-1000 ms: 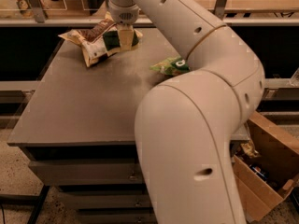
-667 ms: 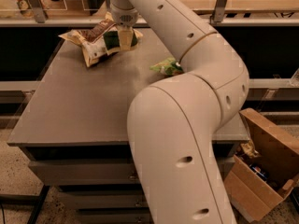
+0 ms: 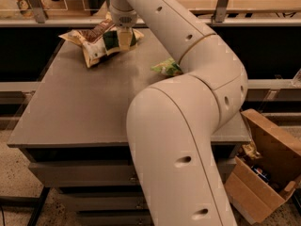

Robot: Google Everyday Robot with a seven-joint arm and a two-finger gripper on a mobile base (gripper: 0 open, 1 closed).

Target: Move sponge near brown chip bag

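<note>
The brown chip bag (image 3: 89,42) lies crinkled at the far left of the grey table (image 3: 80,107), with tan-yellow edges and a white label panel. The sponge (image 3: 110,40), with a dark green top, lies right against the bag's right side, partly hidden by my gripper. My gripper (image 3: 124,37) reaches down from above and sits right at the sponge, covering its middle. I cannot tell whether the sponge rests on the table or hangs just above it.
A bright green snack bag (image 3: 165,68) lies right of the table's middle, partly behind my arm. My big white arm (image 3: 188,126) covers the table's right half. An open cardboard box (image 3: 263,173) stands on the floor at the right. A rail with posts runs behind the table.
The arm's elbow and lower links have shifted to the left across the view. The gripper and the sponge have stayed at the brown chip bag's right side.
</note>
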